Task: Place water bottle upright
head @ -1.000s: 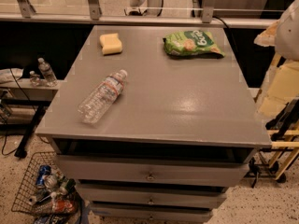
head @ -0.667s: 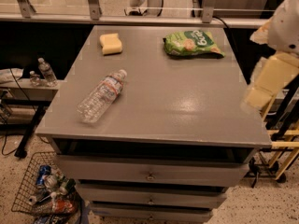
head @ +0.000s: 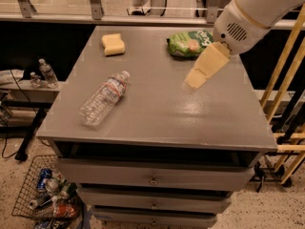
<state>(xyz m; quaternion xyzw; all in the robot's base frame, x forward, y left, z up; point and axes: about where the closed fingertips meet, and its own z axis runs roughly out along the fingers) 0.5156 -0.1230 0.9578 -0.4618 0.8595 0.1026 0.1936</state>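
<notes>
The water bottle (head: 104, 98) is clear ribbed plastic with a white cap and a white-and-red label band. It lies on its side on the left part of the grey table (head: 157, 123), cap pointing to the far right. My gripper (head: 194, 82) hangs above the table's right-centre on the white arm (head: 252, 11) that comes in from the upper right. It is well to the right of the bottle and apart from it.
A yellow sponge (head: 113, 44) lies at the far left and a green chip bag (head: 189, 42) at the far right of the table. Two small clear bottles (head: 44, 73) stand on a shelf to the left. A wire basket (head: 47, 198) of cans sits on the floor.
My arm and gripper have swung in from the right edge to over the table, moving left. The bottle has not moved.
</notes>
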